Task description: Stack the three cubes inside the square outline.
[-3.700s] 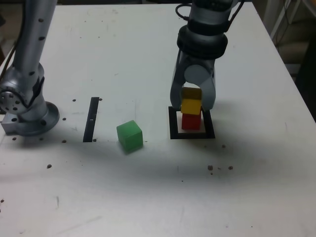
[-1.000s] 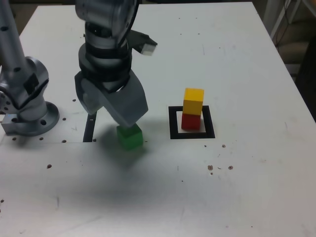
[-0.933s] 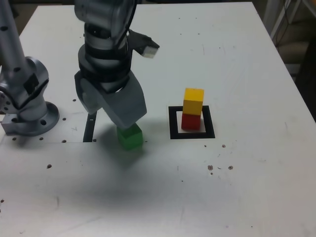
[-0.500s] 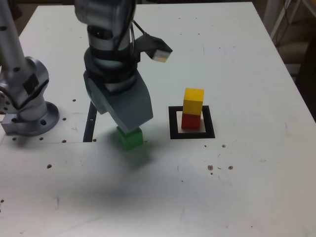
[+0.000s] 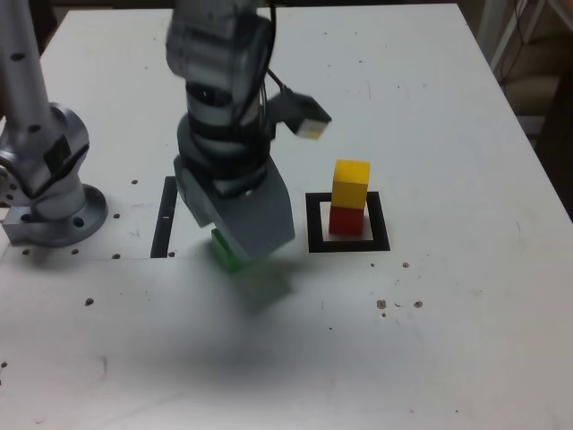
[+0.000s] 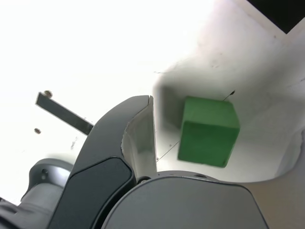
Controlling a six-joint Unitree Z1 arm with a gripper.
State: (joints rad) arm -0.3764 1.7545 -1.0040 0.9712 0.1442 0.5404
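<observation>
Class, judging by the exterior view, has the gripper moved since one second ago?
Yes: the gripper has shifted toward the exterior view's right, away from the thin black strip.

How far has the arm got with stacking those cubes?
Two done: the yellow cube sits on the red cube inside the square outline. Nothing is gripped; the open gripper hovers around the green cube. Grasping and stacking green remain.
</observation>
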